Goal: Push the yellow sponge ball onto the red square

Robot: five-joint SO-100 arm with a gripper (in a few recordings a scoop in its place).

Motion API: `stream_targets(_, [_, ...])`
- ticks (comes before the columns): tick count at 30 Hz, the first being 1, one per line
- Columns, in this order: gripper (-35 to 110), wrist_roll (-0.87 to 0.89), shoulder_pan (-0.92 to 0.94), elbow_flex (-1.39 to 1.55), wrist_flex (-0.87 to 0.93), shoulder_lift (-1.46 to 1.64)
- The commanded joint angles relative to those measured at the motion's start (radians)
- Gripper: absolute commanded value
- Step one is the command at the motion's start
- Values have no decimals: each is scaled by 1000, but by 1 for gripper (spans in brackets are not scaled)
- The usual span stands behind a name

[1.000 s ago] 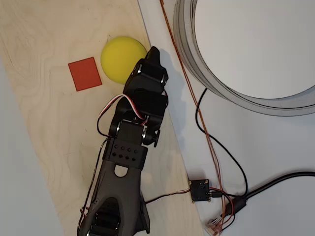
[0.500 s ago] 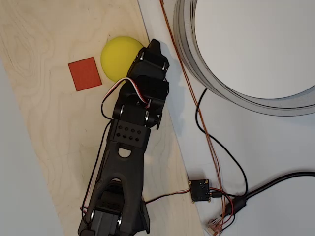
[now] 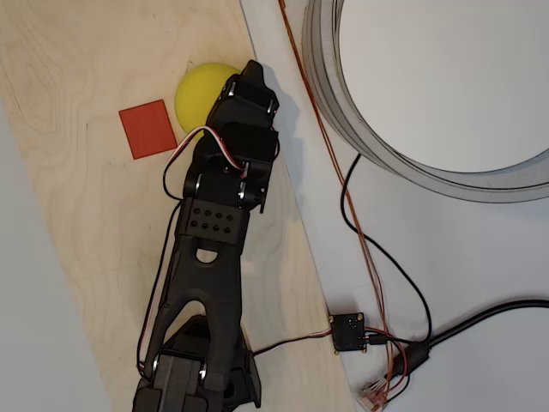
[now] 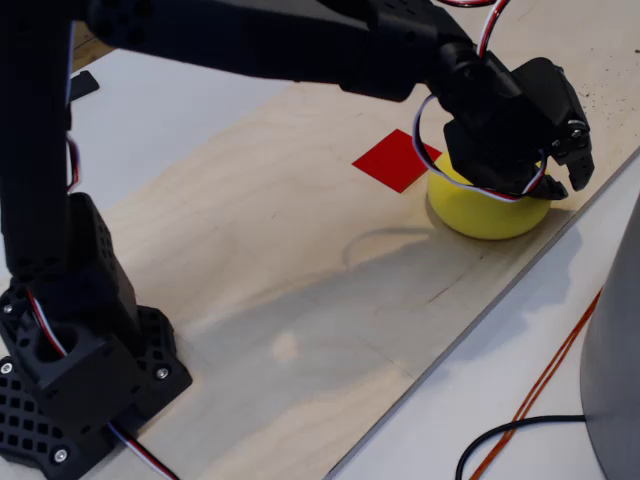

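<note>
Swung leftward since earlier: black two-finger gripper (image 3: 246, 79), now over bright yellow round foam ball (image 3: 199, 88); jaws shut. Positioned, apparently, for sideways shove. Ball on plywood board (image 3: 77, 223), just beside, not on, small flat red square patch (image 3: 147, 129).

black arm (image 3: 210, 283) stretched forward, wrist bent down, gripper (image 4: 565, 165) jaws together

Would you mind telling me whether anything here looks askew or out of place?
Nothing is damaged or spilled. The red square sits slightly tilted on the board, and the ball lies beside it, not on it, with the gripper over the ball's far side.
</note>
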Motion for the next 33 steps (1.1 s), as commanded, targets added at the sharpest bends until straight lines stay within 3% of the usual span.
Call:
stream_targets(1, [0, 34, -29, 2, 3, 3])
stream_targets(33, [0, 255, -186, 247, -28, 175])
